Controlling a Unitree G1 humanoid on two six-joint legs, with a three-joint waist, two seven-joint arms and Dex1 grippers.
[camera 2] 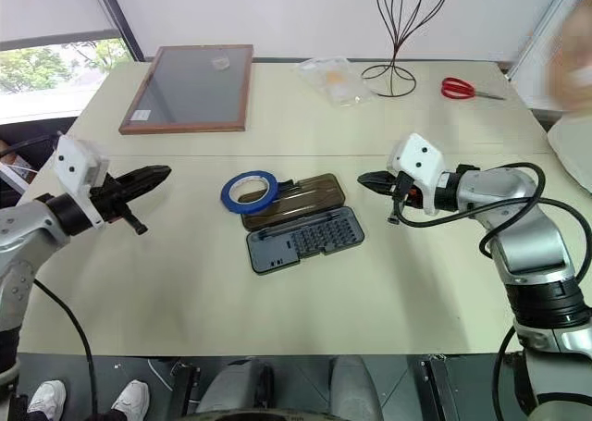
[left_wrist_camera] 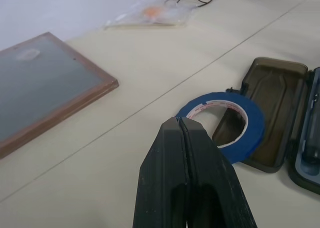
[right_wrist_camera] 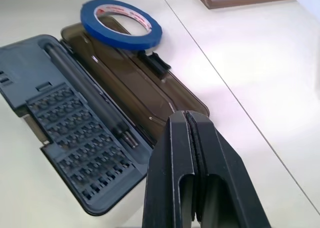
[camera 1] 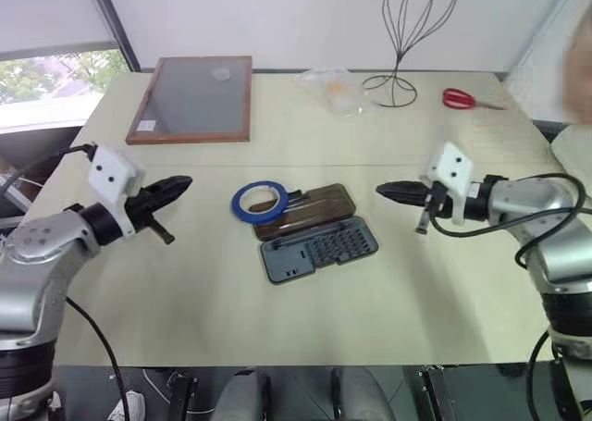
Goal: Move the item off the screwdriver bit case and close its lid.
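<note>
Your left claw (camera 1: 181, 186) is pinched tight, its two black fingers pressed together with nothing between them, and it hangs above the counter (camera 1: 388, 291) to the left of the screwdriver bit case (camera 1: 317, 248), pointing towards it. Your right claw (camera 1: 387, 191) is likewise closed on nothing, fingers flush against each other, and it hangs on the opposite side of the case, tip aimed back at it and tilted slightly downward. Neither claw touches anything.

Between the two claws you have the case lying open and flat on the counter. Its grey base with the rows of small bits is the half nearer you; its lid (camera 1: 310, 209), the smoky brown translucent half, lies folded back on the far side of the base with its black latch tab on the outer edge. The blue tape ring (camera 1: 258, 200) rests on the left end of the lid, partly on the lid and partly overhanging onto the counter, so you can see the lid's corner through its white-lined hole. It sits nearer your left claw than your right.

Beyond the case, towards the far left, a wooden-framed grey board (camera 1: 192, 98) lies flat. Straight behind the case, near the far edge, sits a crumpled clear plastic bag (camera 1: 330, 90), with a black wire stand (camera 1: 407, 32) just to its right. Further right of the stand lie red-handled scissors (camera 1: 462, 99)
</note>
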